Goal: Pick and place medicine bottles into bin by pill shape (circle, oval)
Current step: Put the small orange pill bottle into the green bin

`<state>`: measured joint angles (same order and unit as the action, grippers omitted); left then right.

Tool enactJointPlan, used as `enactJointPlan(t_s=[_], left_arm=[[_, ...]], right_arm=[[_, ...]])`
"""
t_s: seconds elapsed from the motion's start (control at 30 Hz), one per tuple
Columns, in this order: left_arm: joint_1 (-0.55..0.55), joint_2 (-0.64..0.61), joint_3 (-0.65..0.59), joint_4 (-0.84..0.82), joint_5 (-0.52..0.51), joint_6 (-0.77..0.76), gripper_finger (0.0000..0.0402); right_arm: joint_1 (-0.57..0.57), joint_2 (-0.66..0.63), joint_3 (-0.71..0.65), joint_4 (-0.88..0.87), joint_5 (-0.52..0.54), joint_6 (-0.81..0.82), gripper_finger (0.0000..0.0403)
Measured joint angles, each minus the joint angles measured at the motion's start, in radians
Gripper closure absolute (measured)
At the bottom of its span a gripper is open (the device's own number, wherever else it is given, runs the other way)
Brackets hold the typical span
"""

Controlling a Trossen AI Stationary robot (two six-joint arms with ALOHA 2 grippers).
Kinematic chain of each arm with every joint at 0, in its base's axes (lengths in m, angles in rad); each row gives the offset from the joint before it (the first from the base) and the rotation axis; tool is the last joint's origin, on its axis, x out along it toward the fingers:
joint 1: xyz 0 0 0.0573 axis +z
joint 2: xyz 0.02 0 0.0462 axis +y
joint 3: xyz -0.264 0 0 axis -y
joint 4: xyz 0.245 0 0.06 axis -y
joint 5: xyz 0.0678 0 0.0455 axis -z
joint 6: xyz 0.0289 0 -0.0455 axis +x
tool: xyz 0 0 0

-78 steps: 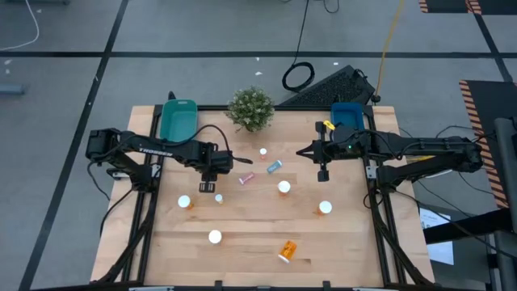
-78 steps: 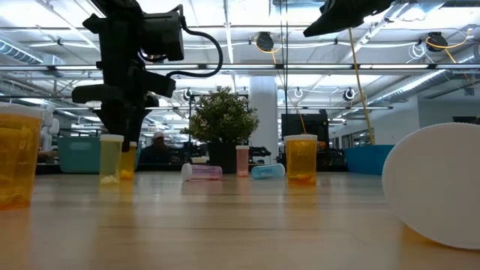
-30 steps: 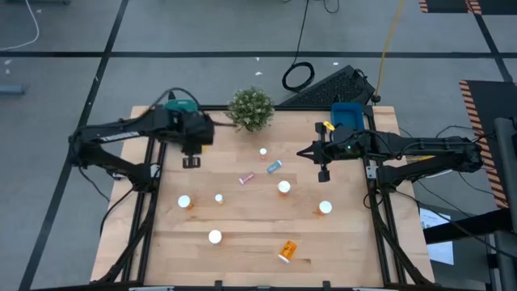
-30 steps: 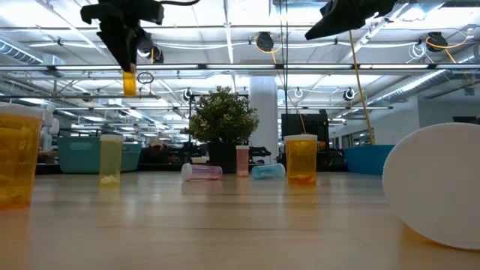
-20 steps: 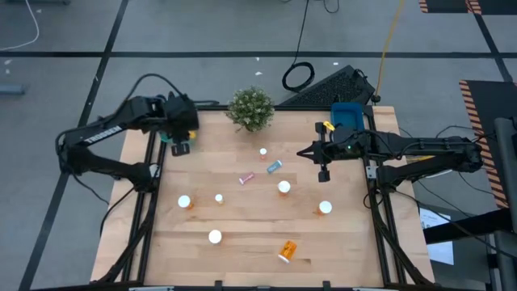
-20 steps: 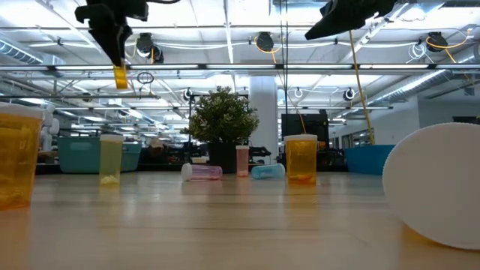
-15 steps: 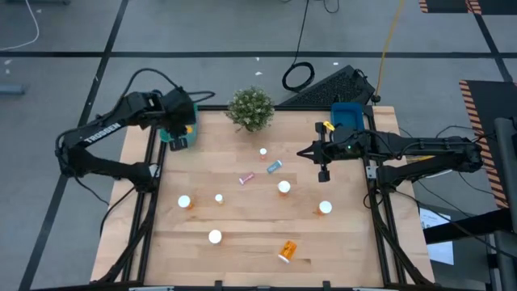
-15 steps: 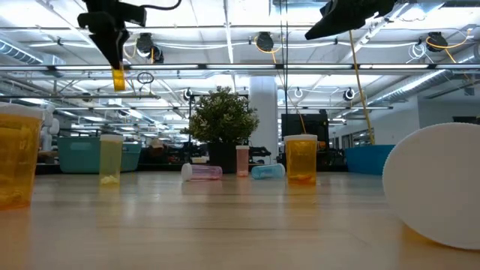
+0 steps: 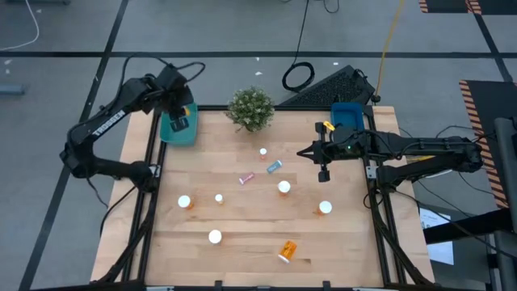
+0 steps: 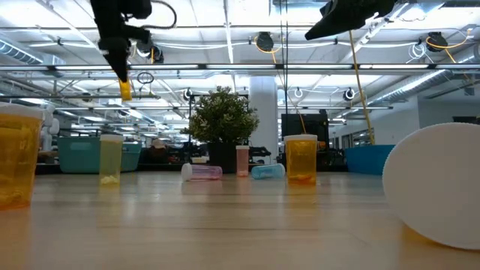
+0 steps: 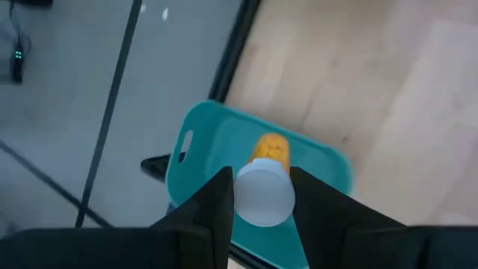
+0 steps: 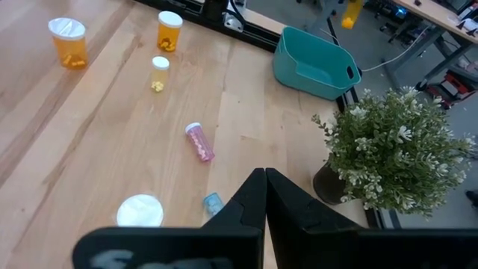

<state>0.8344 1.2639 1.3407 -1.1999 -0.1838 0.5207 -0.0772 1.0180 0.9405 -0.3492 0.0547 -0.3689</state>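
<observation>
The left gripper (image 9: pixel 179 121) hangs directly above the teal bin (image 9: pixel 177 133) at the table's far left corner, its fingers (image 11: pixel 216 196) clamped on either side of an orange medicine bottle (image 11: pixel 266 179) just below the white cap, so the bottle hangs cap-up toward the wrist camera with the bin's open interior straight beneath it. That hold looks chosen for a clean drop: the bottle is carried high, well clear of the bin's rim, and centred over the basin rather than its handle end. In the low view the same bottle (image 10: pixel 125 90) shows as a small orange cylinder up in the air, above and to the side of the potted plant (image 10: pixel 221 120). The right gripper (image 9: pixel 323 170) waits in the air on the opposite side of the plant from the teal bin, near the blue bin (image 9: pixel 348 113), with its fingers pressed together on nothing. The remaining bottles stay scattered on the wood on the near side of the plant, among them a pinkish bottle (image 9: pixel 246 179) and a light blue bottle (image 9: pixel 275 166) lying down. Compared with half a second ago, the left arm has swung farther toward the back edge, shifting from the bin's near end to over its middle; the right arm and the loose bottles have not moved.
</observation>
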Motion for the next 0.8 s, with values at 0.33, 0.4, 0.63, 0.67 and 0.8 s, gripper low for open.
enactJointPlan(t_s=[0.33,0.4,0.63,0.67,0.8], left_arm=[[0.129,0.155,0.0,0.06,0.003,0.0,0.0282],[0.154,0.186,-0.001,0.065,0.003,-0.002,0.0282],[0.215,0.274,-0.001,0.106,0.048,-0.04,0.0282],[0.22,0.287,-0.001,0.108,0.053,-0.047,0.0282],[0.237,0.327,-0.02,0.163,0.053,-0.088,0.0282]], right_arm=[[0.0,0.0,0.0,0.0,0.0,-0.01,0.0403],[0.0,0.0,0.0,0.0,0.0,-0.013,0.0403],[0.0,0.0,0.0,0.0,0.0,-0.013,0.0403],[0.0,0.0,0.0,0.0,0.0,-0.013,0.0403],[0.0,0.0,0.0,0.0,0.0,-0.012,0.0403]])
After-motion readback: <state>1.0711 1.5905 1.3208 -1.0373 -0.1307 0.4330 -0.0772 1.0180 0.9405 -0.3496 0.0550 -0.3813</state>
